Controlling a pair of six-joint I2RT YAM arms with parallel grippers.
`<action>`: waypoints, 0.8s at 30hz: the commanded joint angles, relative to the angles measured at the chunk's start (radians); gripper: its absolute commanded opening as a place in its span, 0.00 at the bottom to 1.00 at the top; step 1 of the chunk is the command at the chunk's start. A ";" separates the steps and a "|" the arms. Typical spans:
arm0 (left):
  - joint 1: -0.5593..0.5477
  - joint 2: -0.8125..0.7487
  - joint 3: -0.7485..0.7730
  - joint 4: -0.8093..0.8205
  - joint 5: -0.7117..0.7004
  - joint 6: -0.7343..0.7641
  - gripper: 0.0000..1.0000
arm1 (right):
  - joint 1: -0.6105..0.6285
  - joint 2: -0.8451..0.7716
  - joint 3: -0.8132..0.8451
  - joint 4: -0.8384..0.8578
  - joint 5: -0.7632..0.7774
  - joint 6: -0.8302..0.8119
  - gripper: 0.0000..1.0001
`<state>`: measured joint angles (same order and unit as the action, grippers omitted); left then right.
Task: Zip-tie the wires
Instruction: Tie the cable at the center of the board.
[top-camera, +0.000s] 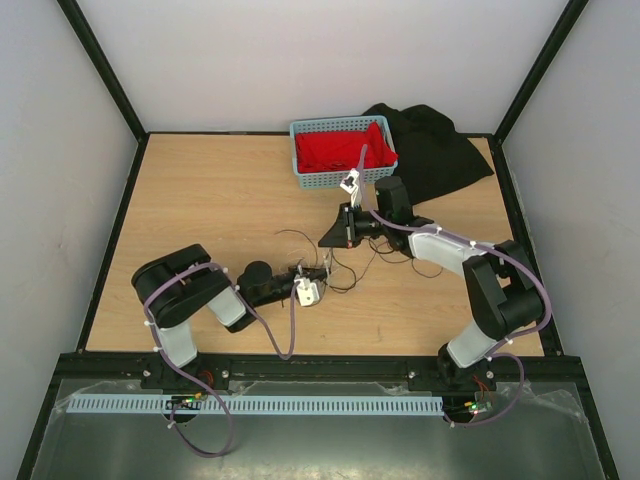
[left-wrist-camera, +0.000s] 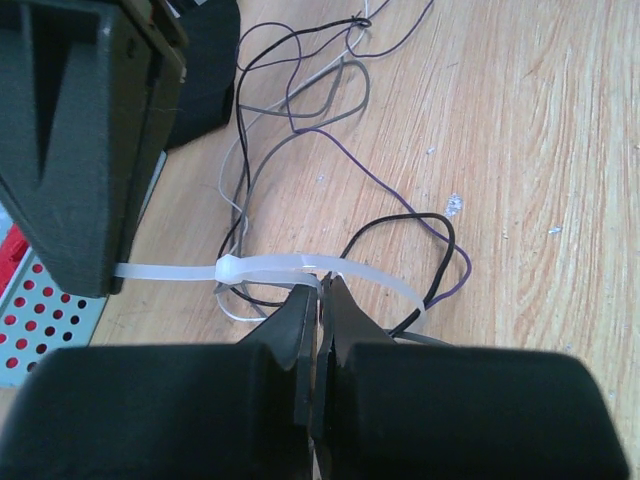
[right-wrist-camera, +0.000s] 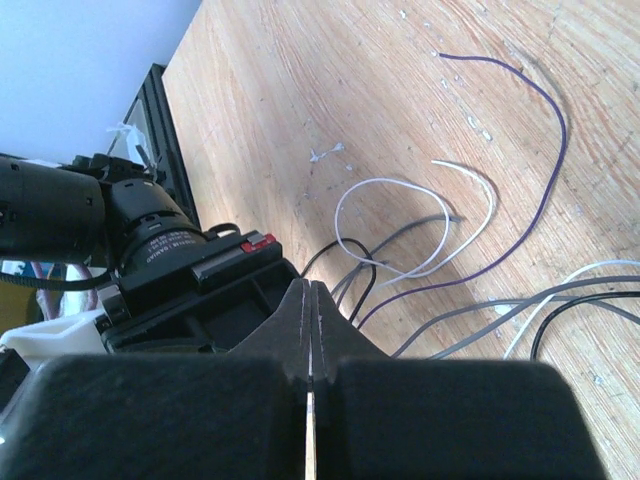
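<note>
The wires (top-camera: 372, 262) lie in loose loops at mid-table; they are thin black, grey, white and purple strands (left-wrist-camera: 300, 110) (right-wrist-camera: 440, 235). A translucent zip tie (left-wrist-camera: 270, 266) loops round a few strands. My left gripper (left-wrist-camera: 320, 288) is shut, its tips pinching the loop's band. The tie's tail runs left into my right gripper (left-wrist-camera: 90, 160). In the right wrist view that gripper (right-wrist-camera: 311, 290) is shut with a pale strip showing between its jaws. From above, the left gripper (top-camera: 320, 271) and the right gripper (top-camera: 333, 238) stand close together over the wires.
A blue basket (top-camera: 300, 160) with a red cloth (top-camera: 340, 148) stands at the back, and a black cloth (top-camera: 440, 150) lies to its right. The basket's perforated wall (left-wrist-camera: 30, 320) shows close to the right gripper. A black frame runs along the table edges.
</note>
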<state>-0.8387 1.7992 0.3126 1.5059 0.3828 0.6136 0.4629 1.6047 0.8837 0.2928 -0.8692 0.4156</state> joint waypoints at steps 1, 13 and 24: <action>-0.038 0.029 -0.029 -0.025 0.044 -0.037 0.00 | -0.014 -0.013 0.064 0.097 0.038 0.015 0.00; -0.008 -0.022 -0.027 -0.026 -0.039 -0.102 0.01 | 0.003 -0.085 -0.149 0.234 -0.009 0.057 0.00; 0.009 -0.114 -0.087 -0.026 -0.118 -0.155 0.61 | 0.009 -0.107 -0.175 0.248 -0.019 0.043 0.00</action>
<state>-0.8413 1.7428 0.2523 1.4670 0.3016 0.4976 0.4652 1.5311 0.6903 0.4980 -0.8677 0.4679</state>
